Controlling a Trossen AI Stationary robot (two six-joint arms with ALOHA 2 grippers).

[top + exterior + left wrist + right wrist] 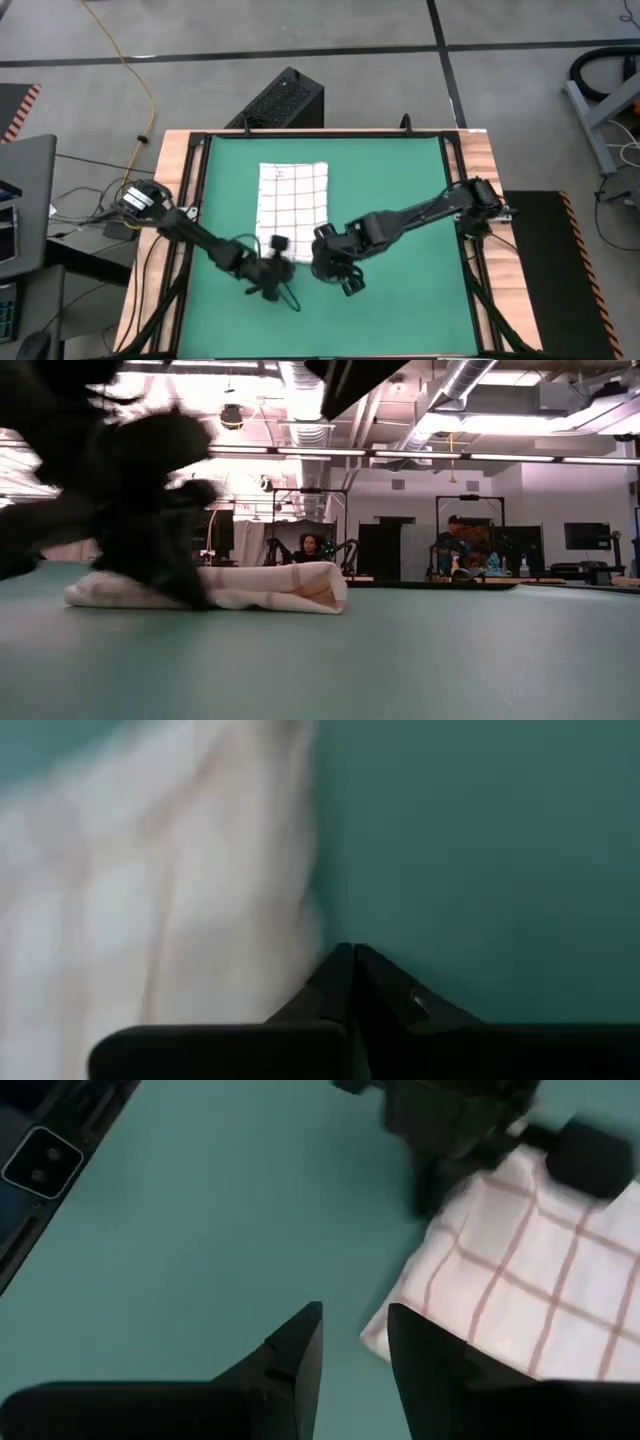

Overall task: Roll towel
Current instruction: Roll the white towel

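The white towel with a thin red check [293, 195] lies flat on the green mat [400, 190]. In the low view its near end [305, 588] shows as a thick, doubled-over fold. My left gripper [274, 250] is shut, low at the towel's near left corner; its fingertips [352, 956] stand right beside the cloth [180, 900]. My right gripper [326, 248] is open by a narrow gap [355, 1335], high above the towel's near right corner [380, 1335]. My left gripper's shut fingertips [345, 965] stand at the towel's edge [305, 935], pointing down at the mat; I cannot tell whether they touch the cloth. My right gripper's one finger [420, 1345] is high above the towel's near right corner [385, 1325]; it does not touch it.
The mat is framed by wooden table edges [170, 180] and black rails. A black box [280, 100] and cables lie on the floor beyond the far edge. Bare mat [400, 300] lies near and right of the grippers. People sit in the room behind [310, 548].
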